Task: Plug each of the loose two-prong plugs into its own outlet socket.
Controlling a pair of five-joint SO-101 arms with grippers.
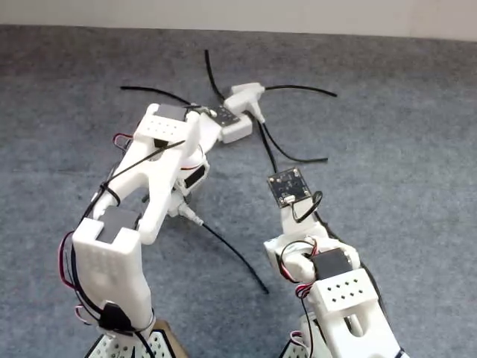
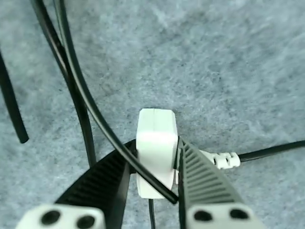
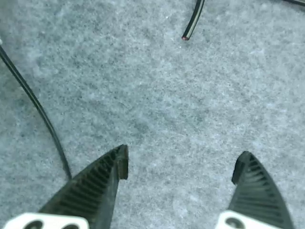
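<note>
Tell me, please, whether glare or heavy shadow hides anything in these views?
High view: even light, soft shadows on the grey mat beneath the arms. Left wrist view: a bright patch on the white block in the left gripper, edges not washed out. Right wrist view: flat light, no glare.

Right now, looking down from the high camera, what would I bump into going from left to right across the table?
left arm → white blocks, one held in the left gripper → right arm, with the right gripper open
</note>
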